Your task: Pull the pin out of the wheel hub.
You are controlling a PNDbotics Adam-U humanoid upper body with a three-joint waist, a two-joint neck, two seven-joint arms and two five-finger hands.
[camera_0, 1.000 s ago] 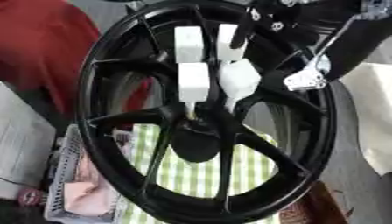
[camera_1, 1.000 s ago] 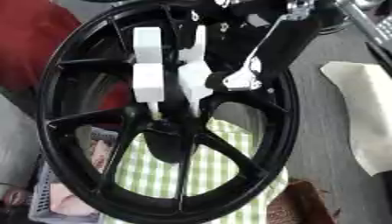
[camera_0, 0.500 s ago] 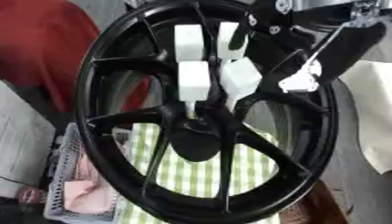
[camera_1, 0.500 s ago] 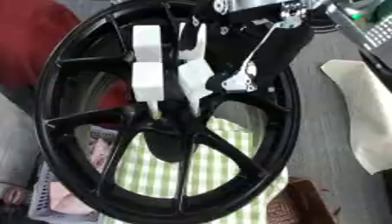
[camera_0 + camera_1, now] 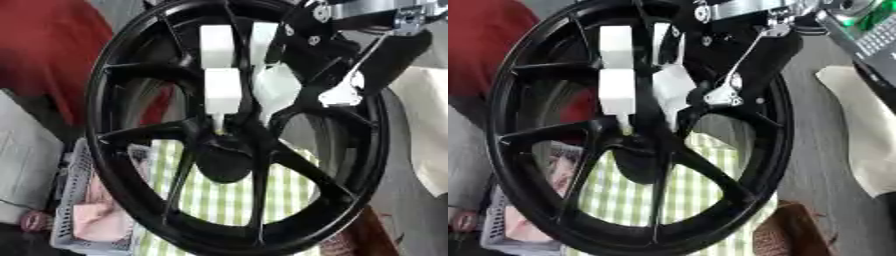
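A large black wheel rim [image 5: 114,165] stands upright and fills both views, its hub [image 5: 226,161] at the middle where the spokes meet. My right hand [image 5: 302,55] comes down from the upper right, black with black fingers [image 5: 221,87]. The fingers reach in from the right, at the right-hand white blocks on the wheel. The blocks' lower ends lie just above the hub. Under the lower left white block shows a thin pale stub, the pin [image 5: 217,121], at the hub's upper edge. The fingers do not pinch it. My left hand is in neither view.
A green and white checked cloth [image 5: 219,200] lies behind the rim's lower half. At the lower left is a grey basket [image 5: 70,220] with pink things. Red fabric [image 5: 44,60] is at the upper left, a beige object [image 5: 859,135] at the right, and a part of my arm at the upper right.
My right wrist above the rim is in about the same place. The fingers stay at the right-hand white blocks and the wheel has not moved.
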